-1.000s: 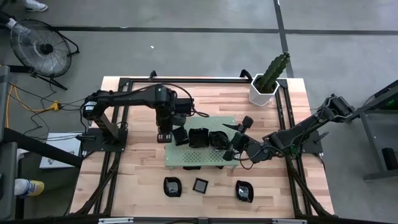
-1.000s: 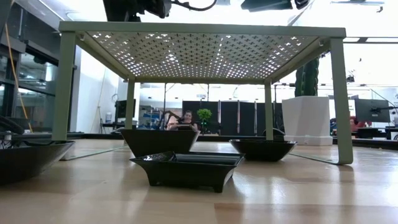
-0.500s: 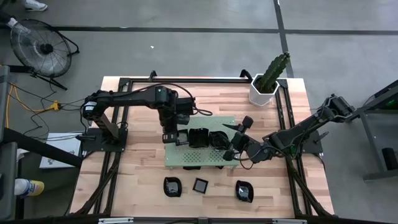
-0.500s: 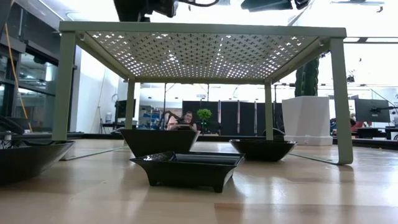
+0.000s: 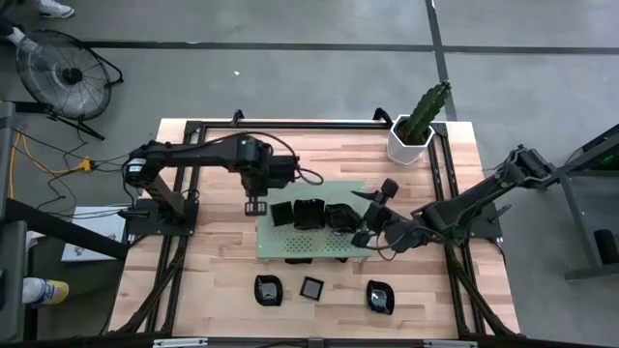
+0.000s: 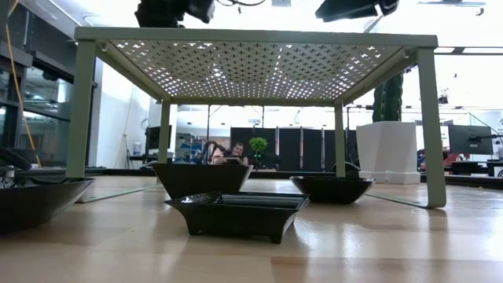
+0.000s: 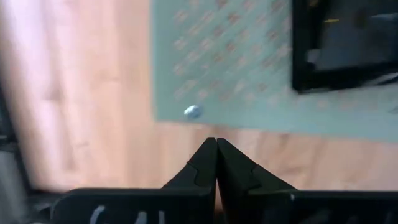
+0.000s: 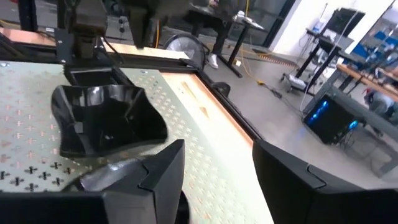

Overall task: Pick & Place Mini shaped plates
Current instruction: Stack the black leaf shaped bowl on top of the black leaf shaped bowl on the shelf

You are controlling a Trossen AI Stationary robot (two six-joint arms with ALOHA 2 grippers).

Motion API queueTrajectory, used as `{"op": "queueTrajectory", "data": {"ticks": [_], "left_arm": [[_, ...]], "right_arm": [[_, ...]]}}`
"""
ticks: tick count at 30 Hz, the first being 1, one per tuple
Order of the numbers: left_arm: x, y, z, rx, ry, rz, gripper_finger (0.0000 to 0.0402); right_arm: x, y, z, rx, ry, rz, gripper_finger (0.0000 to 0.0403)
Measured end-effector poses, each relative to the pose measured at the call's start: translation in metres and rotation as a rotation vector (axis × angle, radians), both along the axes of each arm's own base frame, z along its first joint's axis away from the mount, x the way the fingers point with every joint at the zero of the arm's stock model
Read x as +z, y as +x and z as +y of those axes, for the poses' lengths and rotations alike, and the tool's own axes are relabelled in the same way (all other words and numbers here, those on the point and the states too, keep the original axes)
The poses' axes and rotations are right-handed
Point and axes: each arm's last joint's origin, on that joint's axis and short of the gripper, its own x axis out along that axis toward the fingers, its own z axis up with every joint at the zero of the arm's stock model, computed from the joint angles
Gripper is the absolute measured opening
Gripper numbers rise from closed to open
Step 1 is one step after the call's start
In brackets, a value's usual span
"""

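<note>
The left gripper (image 5: 250, 206) hangs just off the left edge of the green perforated board (image 5: 290, 240), over bare tabletop (image 5: 208, 242). Its fingers (image 7: 205, 165) are pressed flat together with nothing between them; in the left wrist view they point at the board's corner, where a small silver screw head (image 7: 192, 112) sits, and a square black plate (image 7: 345, 43) lies on the board beyond.

The right gripper (image 5: 370, 215) sits at the board's right end. Its fingers (image 8: 163, 165) stand wide apart and grip nothing. In the right wrist view a petal-edged black plate (image 8: 102, 118) rests on the board just ahead of the fingers, apart from them.

The mini shaped plates are glossy black with raised rims. Three sit in a row on top of the board: a square one (image 5: 282, 213) nearest the left gripper, a second dish (image 5: 309, 214) beside it, and a third (image 5: 338, 217) nearest the right gripper. Three more rest on the tabletop in front of the board: a dish (image 5: 267, 288), a small square plate (image 5: 311, 287) and another dish (image 5: 380, 297). In the low view, a shallow rectangular plate (image 6: 236, 212) stands in front of the board, with a deeper square bowl (image 6: 203, 178) and a round dish (image 6: 332, 188) behind it, and part of another dish (image 6: 35, 200) at the edge.

A white hexagonal pot with a cactus (image 5: 414, 130) stands at the tabletop's far corner beyond the board's right end.
</note>
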Motion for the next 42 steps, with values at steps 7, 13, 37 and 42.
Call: {"op": "queueTrajectory", "data": {"ticks": [7, 13, 37, 42], "left_arm": [[0.031, -0.028, -0.022, -0.066, 0.261, -0.109, 0.0000], [0.055, -0.060, -0.049, -0.065, 0.405, -0.272, 0.0000], [-0.066, -0.155, -0.096, -0.101, 0.416, -0.769, 0.0000], [-0.086, -0.164, -0.089, -0.133, 0.404, -0.884, 0.0000]], "right_arm": [[0.016, -0.028, -0.006, 0.000, 0.075, -0.021, 0.0184], [0.020, -0.057, -0.003, 0.054, 0.190, 0.004, 0.0185], [-0.015, -0.104, 0.022, -0.033, 0.914, 0.350, 0.0185], [-0.029, -0.097, 0.031, -0.091, 0.954, 0.438, 0.0185]]}}
